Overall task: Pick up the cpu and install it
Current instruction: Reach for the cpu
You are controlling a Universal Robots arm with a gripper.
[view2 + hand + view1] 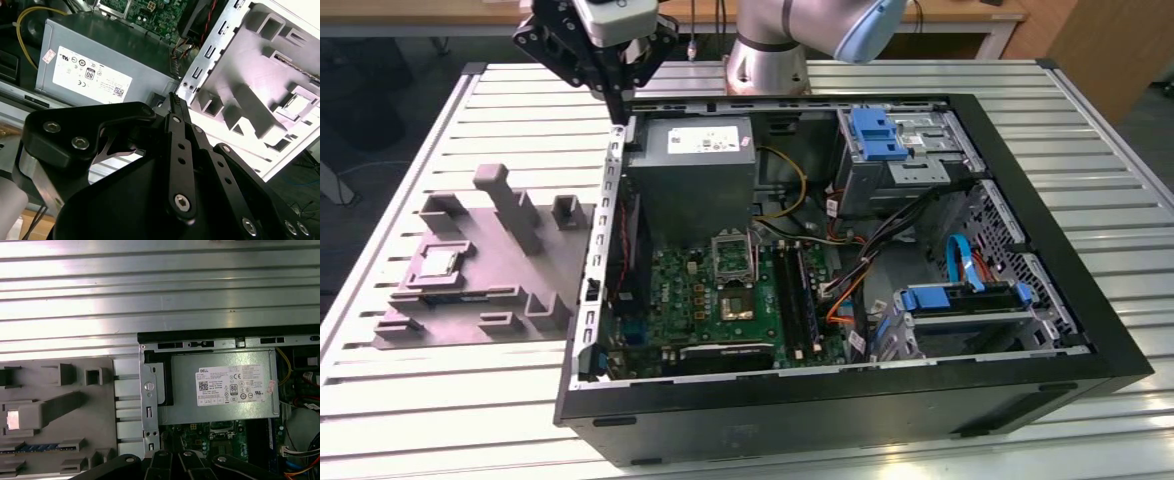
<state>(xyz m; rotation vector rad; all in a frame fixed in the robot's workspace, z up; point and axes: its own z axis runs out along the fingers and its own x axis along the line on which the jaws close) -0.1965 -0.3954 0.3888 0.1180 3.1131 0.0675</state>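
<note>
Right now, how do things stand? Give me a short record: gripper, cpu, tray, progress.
gripper: shut, holding nothing, high over the computer case's edge by the power supply
cpu: lying flat in the grey tray, untouched
grey tray: on the slatted table, beside the case at the exterior view's left
progress: cpu not yet picked up

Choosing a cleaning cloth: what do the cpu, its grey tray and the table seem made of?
The cpu: pale silvery top that glints, likely metal. The grey tray: uniform matte, soft moulded edges, probably plastic. The table: ribbed slats with a bright brushed sheen, likely aluminium.
</note>
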